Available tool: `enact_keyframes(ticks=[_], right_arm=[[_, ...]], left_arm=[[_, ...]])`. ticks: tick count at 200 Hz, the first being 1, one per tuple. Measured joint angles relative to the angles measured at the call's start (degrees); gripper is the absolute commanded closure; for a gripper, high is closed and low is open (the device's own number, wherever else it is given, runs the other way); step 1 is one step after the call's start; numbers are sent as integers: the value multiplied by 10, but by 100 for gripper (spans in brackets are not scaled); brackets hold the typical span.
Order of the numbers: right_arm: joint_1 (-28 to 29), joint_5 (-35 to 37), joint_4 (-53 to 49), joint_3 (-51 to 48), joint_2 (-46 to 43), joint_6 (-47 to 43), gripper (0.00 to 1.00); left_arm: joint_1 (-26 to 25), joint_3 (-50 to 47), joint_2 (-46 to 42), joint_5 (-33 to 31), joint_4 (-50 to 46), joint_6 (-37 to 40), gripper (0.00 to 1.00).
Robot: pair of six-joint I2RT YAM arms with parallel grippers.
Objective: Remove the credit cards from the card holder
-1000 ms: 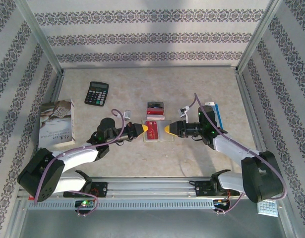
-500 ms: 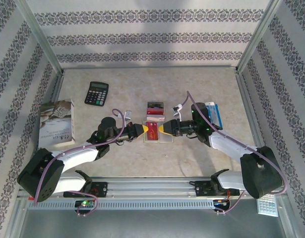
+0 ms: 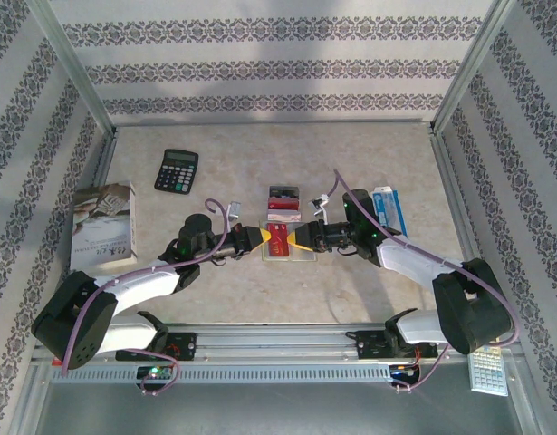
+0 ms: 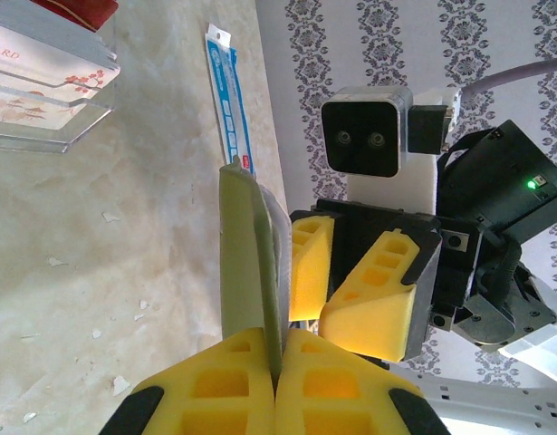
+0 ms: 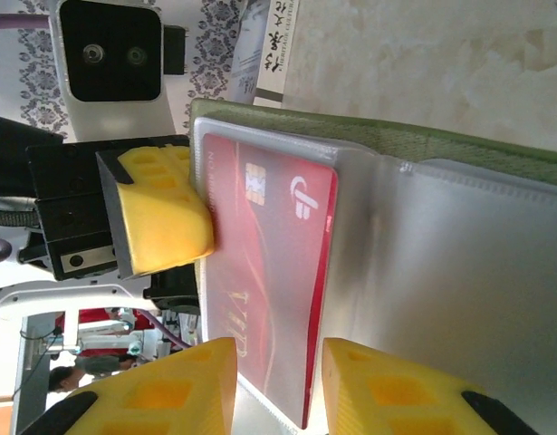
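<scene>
The olive-green card holder is held open in the air above mid-table, between both arms. My left gripper is shut on its left edge; in the left wrist view the pads pinch the green flap. A red credit card sticks partly out of the holder's clear pocket. My right gripper is open, one finger on each side of that card's near edge, with a gap on both sides. In the top view the right gripper is at the red card. Other credit cards lie stacked just behind.
A black calculator sits at the back left. A book lies along the left wall. A blue-and-white packet lies right of the right arm. The stacked cards rest on a clear stand.
My right gripper has moved left to the card holder, and its fingers now straddle the red card's edge. The left gripper and holder have stayed put.
</scene>
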Motion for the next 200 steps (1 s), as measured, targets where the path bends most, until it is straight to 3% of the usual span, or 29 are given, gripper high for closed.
enact_keyframes(ticks=[137,200], right_arm=[[19,9,-15,19,18,-5,68],[17,12,-15,19,18,-3,76]], left_arm=[[0,0,0,0,0,0,100],[0,0,0,-1,1,0,100]])
